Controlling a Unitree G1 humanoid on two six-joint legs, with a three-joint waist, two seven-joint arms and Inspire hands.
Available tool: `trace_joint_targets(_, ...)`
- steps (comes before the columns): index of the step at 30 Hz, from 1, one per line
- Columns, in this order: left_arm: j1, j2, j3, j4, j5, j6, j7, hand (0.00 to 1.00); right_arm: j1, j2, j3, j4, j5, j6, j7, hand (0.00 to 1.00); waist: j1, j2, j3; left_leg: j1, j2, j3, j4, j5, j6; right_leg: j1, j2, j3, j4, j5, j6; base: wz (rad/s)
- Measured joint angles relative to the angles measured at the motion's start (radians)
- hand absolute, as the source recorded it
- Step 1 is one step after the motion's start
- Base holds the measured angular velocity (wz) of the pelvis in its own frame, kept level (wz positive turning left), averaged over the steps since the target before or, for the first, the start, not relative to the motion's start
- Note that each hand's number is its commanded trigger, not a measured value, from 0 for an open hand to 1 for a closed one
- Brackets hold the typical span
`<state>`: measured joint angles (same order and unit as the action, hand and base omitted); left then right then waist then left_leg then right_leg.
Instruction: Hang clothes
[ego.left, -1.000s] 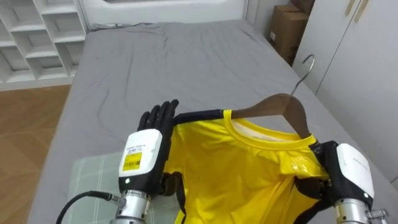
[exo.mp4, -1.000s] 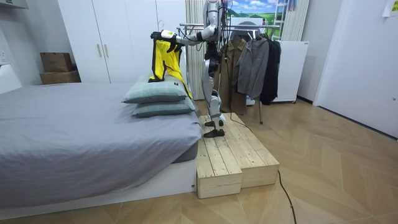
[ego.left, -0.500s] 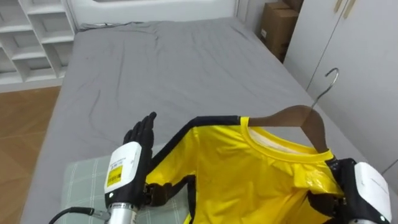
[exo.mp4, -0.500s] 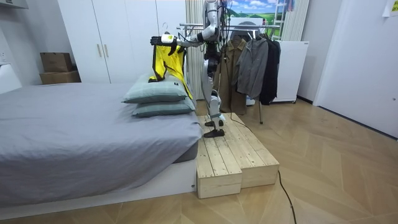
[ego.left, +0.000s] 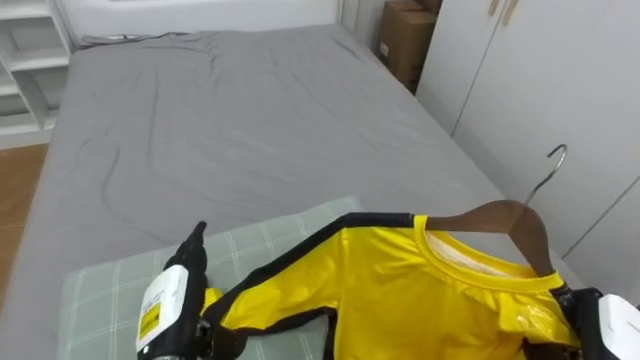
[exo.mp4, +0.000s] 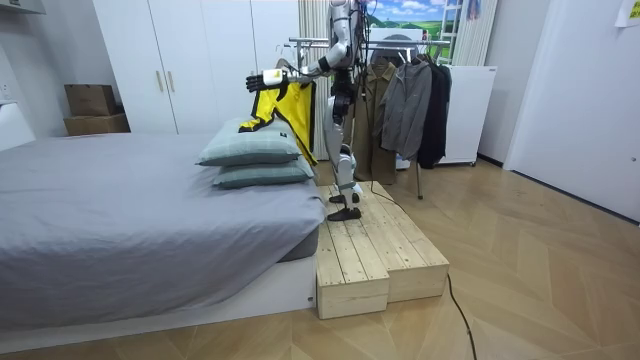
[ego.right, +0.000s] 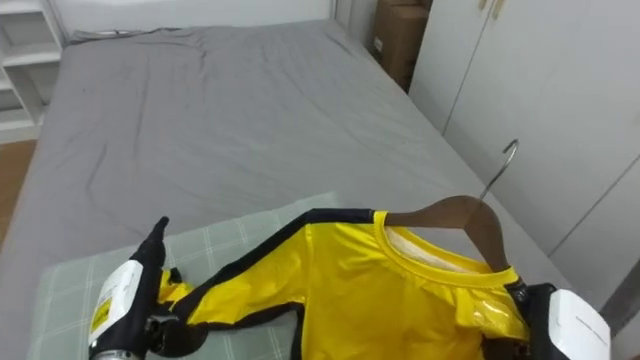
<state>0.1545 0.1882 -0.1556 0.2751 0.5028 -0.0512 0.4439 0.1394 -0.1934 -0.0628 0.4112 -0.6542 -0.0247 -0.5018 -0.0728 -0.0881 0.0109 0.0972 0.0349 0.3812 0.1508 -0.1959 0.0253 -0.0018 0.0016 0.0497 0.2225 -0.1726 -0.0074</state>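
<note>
A yellow shirt (ego.left: 420, 300) with black trim hangs on a wooden hanger (ego.left: 500, 218) whose metal hook (ego.left: 548, 165) points up to the right. My right hand (ego.left: 610, 325) is at the lower right, its dark fingers curled at the hanger's end under the shirt's shoulder. My left hand (ego.left: 170, 295) is at the lower left, fingers straight and pointing up, with the black-edged sleeve stretched out against it. In the room view the shirt (exo.mp4: 285, 105) is held up in the air above the pillows, left hand (exo.mp4: 265, 77) stretched forward.
A green checked pillow (ego.left: 110, 290) lies under the shirt on the grey bed (ego.left: 230, 120). White wardrobe doors (ego.left: 540, 90) and a cardboard box (ego.left: 405, 40) stand to the right. I stand on a wooden platform (exo.mp4: 370, 250), with a clothes rack (exo.mp4: 400, 90) behind me.
My left hand has slid from the shirt's shoulder down and out along the sleeve. The shirt has swung toward the room view's right, and the eye view has shifted toward the wardrobe.
</note>
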Motion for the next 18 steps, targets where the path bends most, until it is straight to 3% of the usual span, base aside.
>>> trace_joint_targets(2, 0.008, -0.001, 0.006, 0.000, 0.002, 0.001, -0.010, 0.00, -0.003, 0.001, 0.000, 0.000, -0.021, 0.000, 0.001, 1.00, 0.021, 0.006, -0.0027, 0.014, 0.016, 0.058, 0.004, -0.014, -0.005, -0.017, -0.012, -0.104, 0.011, 0.009, -0.006, -1.07)
trace_joint_targets(3, 0.009, -0.002, 0.012, 0.003, 0.003, 0.002, -0.022, 0.00, -0.009, 0.001, 0.001, 0.000, -0.038, 0.000, 0.003, 1.00, 0.039, 0.007, -0.0023, 0.026, 0.024, 0.106, 0.007, -0.021, -0.010, -0.029, -0.024, -0.222, 0.022, 0.015, -0.016, -0.96)
trace_joint_targets(4, 0.008, -0.003, 0.014, 0.010, 0.002, 0.002, -0.025, 0.00, -0.013, 0.001, 0.002, 0.001, -0.047, 0.000, 0.003, 1.00, 0.046, 0.008, -0.0020, 0.031, 0.027, 0.126, 0.008, -0.024, -0.011, -0.031, -0.030, -0.275, 0.024, 0.018, -0.021, -1.07)
trace_joint_targets(6, 0.008, -0.005, 0.017, 0.057, -0.001, 0.004, -0.043, 0.00, -0.034, 0.001, 0.002, 0.008, -0.065, -0.001, 0.003, 1.00, 0.051, 0.016, -0.0011, 0.051, 0.039, 0.201, 0.012, -0.039, -0.018, -0.044, -0.048, -0.437, 0.036, 0.026, -0.034, -0.92)
trace_joint_targets(8, 0.008, -0.007, 0.016, 0.078, -0.009, 0.014, -0.064, 0.00, -0.046, 0.000, 0.002, 0.008, -0.062, -0.001, 0.002, 1.00, 0.051, 0.020, -0.0011, 0.053, 0.043, 0.242, 0.018, -0.052, -0.020, -0.059, -0.058, -0.502, 0.048, 0.027, -0.043, -0.70)
trace_joint_targets(10, 0.008, -0.010, 0.015, 0.081, -0.037, 0.021, -0.086, 0.00, -0.048, 0.000, 0.002, 0.009, -0.061, -0.001, 0.002, 1.00, 0.047, 0.020, -0.0009, 0.053, 0.044, 0.265, 0.017, -0.056, -0.021, -0.066, -0.059, -0.515, 0.056, 0.031, -0.052, -0.44)
trace_joint_targets(14, 0.008, -0.022, 0.020, 0.098, -0.041, 0.021, -0.107, 0.00, -0.048, 0.011, 0.004, 0.008, -0.087, -0.007, 0.002, 1.00, 0.034, 0.022, 0.0011, 0.068, 0.040, 0.300, 0.016, -0.060, -0.022, -0.074, -0.054, -0.489, 0.069, 0.033, -0.054, -0.22)
trace_joint_targets(18, 0.008, -0.024, 0.019, 0.129, -0.039, 0.025, -0.115, 0.00, -0.053, 0.026, 0.006, 0.000, -0.111, -0.020, 0.002, 1.00, 0.024, 0.022, 0.0029, 0.068, 0.041, 0.328, 0.020, -0.067, -0.024, -0.095, -0.056, -0.490, 0.094, 0.030, -0.058, -0.21)
